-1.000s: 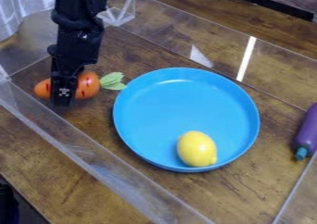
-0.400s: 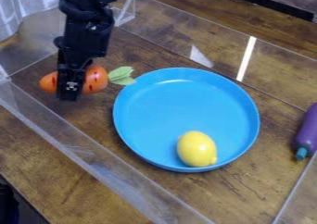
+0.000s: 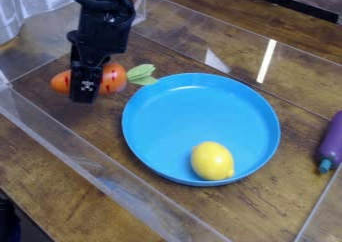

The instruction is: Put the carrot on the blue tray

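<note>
Both the small orange toy carrot with light green leaves (image 3: 112,78) and my black two-fingered gripper (image 3: 87,89) have shifted toward the tray side and a little up the view since the earlier frames; everything else lies where it was.

I have the carrot pinched across its middle, orange showing on either side of my fingers. That hold probably keeps both ends balanced and leaves the leafy end free. It looks raised off the brown wooden table (image 3: 56,136), though one view cannot settle how high. The leaves point toward the large round bright blue plastic tray (image 3: 187,116), near its rim; I judge the carry is just starting, and the tray's wide bare middle would suit the release.

A yellow toy lemon (image 3: 213,160) sits inside the tray near the lower rim, so I should set down away from it. Beyond, a purple toy (image 3: 333,144) lies outside the tray. I can read no brand, label or writing.
</note>
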### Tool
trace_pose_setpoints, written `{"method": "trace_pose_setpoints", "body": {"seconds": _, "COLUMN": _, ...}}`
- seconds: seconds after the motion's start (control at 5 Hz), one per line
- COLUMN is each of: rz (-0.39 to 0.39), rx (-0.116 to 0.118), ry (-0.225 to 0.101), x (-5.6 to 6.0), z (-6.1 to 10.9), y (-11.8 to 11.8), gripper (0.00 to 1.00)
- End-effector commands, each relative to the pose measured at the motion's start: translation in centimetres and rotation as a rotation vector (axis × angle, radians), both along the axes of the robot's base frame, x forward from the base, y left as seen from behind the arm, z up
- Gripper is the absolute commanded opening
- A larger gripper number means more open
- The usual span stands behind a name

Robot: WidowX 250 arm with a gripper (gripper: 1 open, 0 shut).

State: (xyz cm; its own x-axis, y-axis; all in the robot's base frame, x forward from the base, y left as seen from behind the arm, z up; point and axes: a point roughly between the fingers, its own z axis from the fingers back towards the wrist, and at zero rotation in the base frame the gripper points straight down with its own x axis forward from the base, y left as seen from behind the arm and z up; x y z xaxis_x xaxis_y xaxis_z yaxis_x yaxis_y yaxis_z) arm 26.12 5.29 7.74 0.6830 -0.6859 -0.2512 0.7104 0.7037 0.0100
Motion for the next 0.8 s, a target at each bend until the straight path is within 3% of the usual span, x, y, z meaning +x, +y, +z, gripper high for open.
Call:
{"method": "trace_pose_setpoints", "body": {"seconds": 0.0, "rz": -0.019, "rx": 0.010, "ry": -0.107, "x": 1.4, "z": 3.5, "y": -1.4, "gripper": 0.00}}
{"method": "trace_pose_setpoints", "body": {"seconds": 0.4, "rz": -0.065, "rx": 0.033, "ry": -0.133, "x": 1.9, "z": 7.2, "y": -5.9, "gripper": 0.00}}
{"method": "trace_pose_setpoints", "body": {"seconds": 0.6, "rz": -0.080, "rx": 0.024, "ry": -0.131, "x": 1.2, "z": 7.1, "y": -6.5, "gripper": 0.00}}
